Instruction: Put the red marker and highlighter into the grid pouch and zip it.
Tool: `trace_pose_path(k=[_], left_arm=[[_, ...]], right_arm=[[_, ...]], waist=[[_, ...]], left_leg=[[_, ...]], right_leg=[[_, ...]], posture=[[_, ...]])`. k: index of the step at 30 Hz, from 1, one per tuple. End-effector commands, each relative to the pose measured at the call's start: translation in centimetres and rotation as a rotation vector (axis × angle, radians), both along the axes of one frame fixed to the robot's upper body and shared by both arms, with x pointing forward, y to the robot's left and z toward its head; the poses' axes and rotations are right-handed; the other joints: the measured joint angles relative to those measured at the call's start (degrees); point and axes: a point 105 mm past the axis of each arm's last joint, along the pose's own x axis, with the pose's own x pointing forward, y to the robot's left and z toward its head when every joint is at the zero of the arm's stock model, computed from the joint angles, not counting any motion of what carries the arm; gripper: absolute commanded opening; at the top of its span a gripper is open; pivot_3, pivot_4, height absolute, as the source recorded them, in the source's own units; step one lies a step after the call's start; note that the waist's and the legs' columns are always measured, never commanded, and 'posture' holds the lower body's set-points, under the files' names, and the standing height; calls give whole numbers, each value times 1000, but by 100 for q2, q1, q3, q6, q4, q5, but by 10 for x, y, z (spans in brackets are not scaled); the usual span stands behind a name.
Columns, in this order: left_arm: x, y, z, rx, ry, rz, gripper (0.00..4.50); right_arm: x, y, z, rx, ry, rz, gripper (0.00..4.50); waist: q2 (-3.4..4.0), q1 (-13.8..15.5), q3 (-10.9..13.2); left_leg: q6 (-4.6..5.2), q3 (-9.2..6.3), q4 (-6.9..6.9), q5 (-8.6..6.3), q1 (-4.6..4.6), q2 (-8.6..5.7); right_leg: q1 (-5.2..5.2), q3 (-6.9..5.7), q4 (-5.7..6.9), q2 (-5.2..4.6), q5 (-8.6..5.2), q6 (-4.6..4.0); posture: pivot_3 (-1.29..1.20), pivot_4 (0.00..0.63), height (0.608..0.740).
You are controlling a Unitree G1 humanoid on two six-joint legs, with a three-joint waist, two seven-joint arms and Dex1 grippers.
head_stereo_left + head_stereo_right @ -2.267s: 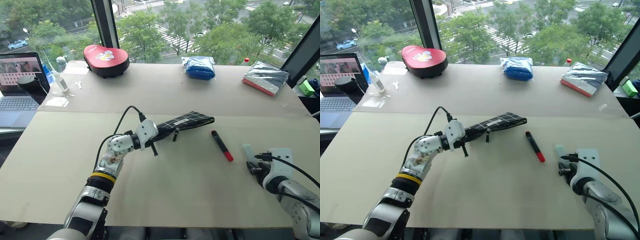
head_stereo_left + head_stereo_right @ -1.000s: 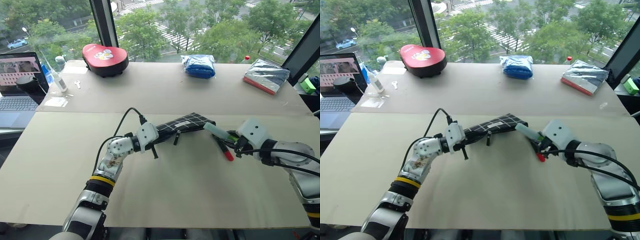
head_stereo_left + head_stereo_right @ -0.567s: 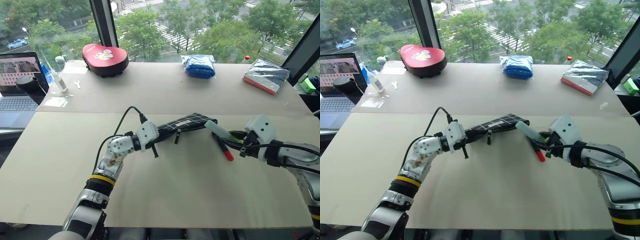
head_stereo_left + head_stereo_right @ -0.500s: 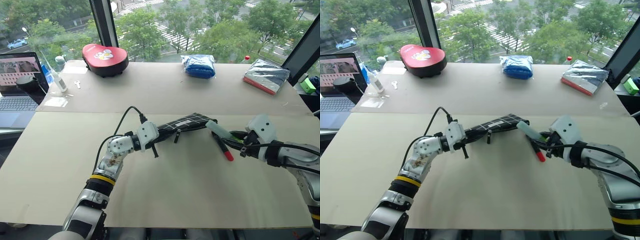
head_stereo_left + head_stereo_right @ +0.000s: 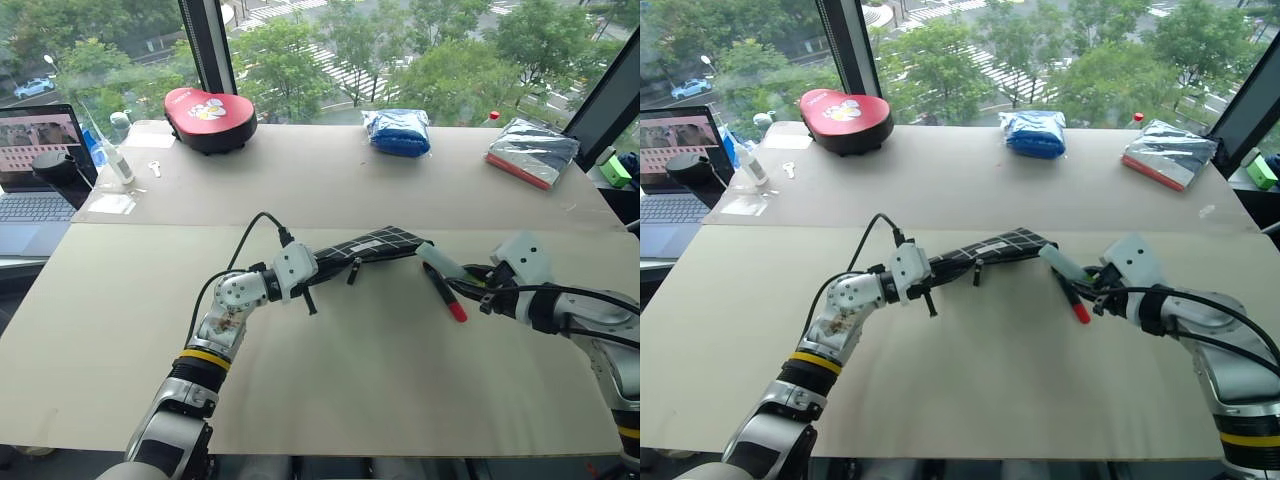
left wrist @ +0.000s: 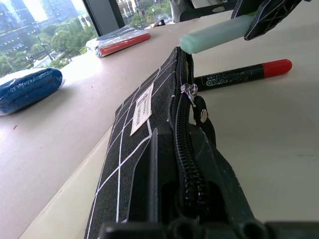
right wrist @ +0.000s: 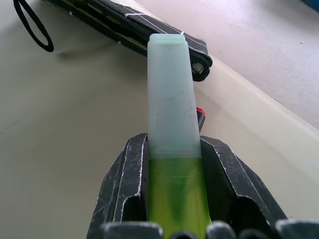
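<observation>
Across the tabletop (image 5: 330, 390), which fills the head views, a seam runs from side to side between a far panel and a near one. At the left edge sits an open laptop (image 5: 35, 170), and along the far edge lie a red heart-shaped case (image 5: 211, 119) toward the left corner, a blue bag (image 5: 398, 133) at the middle and a clear packet with a red edge (image 5: 531, 154) toward the right corner. Just on the near side of the seam, around the middle of the tabletop, the grid pouch (image 5: 368, 245) is held up on its long edge, zipper side upward, its white label (image 6: 141, 108) on the flank and its pull cord (image 7: 31, 27) hanging in a loop. The left gripper (image 5: 309, 268) has its fingers clenched on the pouch's left end, the zipper teeth running between them. To the right of the pouch's free end the red marker (image 5: 443, 292) lies flat on the tabletop, its red end toward the near edge, its black length angled toward the pouch. The right gripper (image 5: 472, 280) hovers above the marker, its fingers clamped on the green body of the highlighter (image 7: 172, 134), whose pale cap points at the pouch's right end and nearly meets it
</observation>
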Motion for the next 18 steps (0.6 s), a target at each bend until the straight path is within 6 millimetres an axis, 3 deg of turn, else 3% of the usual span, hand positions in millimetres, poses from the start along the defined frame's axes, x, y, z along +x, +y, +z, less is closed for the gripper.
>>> trace_pose_path(k=[1,18], left_arm=[[1,-2,14,-22,-50,-7,0],[-4,-6,13,-9,-53,-40,0]], right_arm=[[-4,8,12,20,-25,41,1073],[7,9,7,-34,-21,28,1073]], waist=[[0,0,0],[0,-2,0]], left_leg=[[0,0,0,0,0,0],[0,0,0,0,0,-1]], right_leg=[[0,0,0,0,0,0],[0,0,0,0,0,0]], posture=[[0,150,740],[0,150,740]])
